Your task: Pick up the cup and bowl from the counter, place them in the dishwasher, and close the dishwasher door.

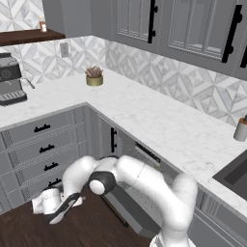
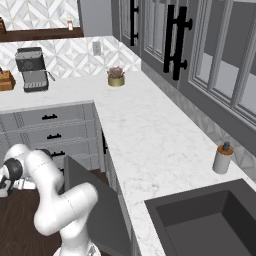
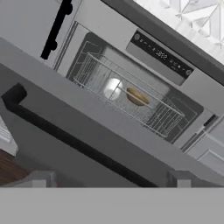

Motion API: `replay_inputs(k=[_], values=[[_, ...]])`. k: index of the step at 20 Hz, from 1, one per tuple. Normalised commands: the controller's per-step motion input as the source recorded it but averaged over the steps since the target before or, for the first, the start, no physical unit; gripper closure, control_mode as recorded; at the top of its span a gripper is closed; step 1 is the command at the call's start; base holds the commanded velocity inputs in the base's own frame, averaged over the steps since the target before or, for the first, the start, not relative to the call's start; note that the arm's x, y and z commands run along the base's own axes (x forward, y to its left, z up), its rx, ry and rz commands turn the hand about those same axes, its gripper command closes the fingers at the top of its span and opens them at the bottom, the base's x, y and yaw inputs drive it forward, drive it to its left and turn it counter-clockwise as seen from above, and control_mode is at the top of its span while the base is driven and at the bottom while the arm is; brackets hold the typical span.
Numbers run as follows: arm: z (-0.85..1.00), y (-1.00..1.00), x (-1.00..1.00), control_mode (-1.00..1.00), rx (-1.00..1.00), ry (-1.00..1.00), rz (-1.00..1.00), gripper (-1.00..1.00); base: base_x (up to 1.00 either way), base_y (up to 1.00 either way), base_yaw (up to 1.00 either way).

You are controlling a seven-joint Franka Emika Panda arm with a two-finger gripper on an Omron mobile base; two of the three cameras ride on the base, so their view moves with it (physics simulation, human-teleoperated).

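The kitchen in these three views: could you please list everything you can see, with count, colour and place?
cup: one, white, inside the dishwasher rack
bowl: one, brown-tan, in the rack beside the cup
dishwasher: one, grey with dark control strip, under the counter
dishwasher door: one, grey with dark bar handle, partly lowered
counter: one, white marble, L-shaped
plant pot: one, gold, in the counter's corner
soap dispenser: one, grey, by the sink
sink: one, dark grey, set into the counter
coffee machine: one, grey, on the counter
gripper: one, fingers open, low in front of the door
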Motion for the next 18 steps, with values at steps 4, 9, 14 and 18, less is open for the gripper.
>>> replay_inputs(k=[4, 9, 14, 18], values=[[-0.76, -0.01, -0.81, -1.0, 0.22, -0.51, -0.22, -1.0, 0.0, 0.0, 0.0], [-0.54, -0.43, -0.96, -1.0, 0.15, -0.6, -0.2, -1.0, 0.0, 0.0, 0.0], [-0.71, -0.67, -0.8, -1.0, 0.12, -0.69, -0.17, -1.0, 0.0, 0.0, 0.0], [-0.53, -0.68, -0.84, -1.0, 0.13, -0.66, -0.16, -1.0, 0.0, 0.0, 0.0]])
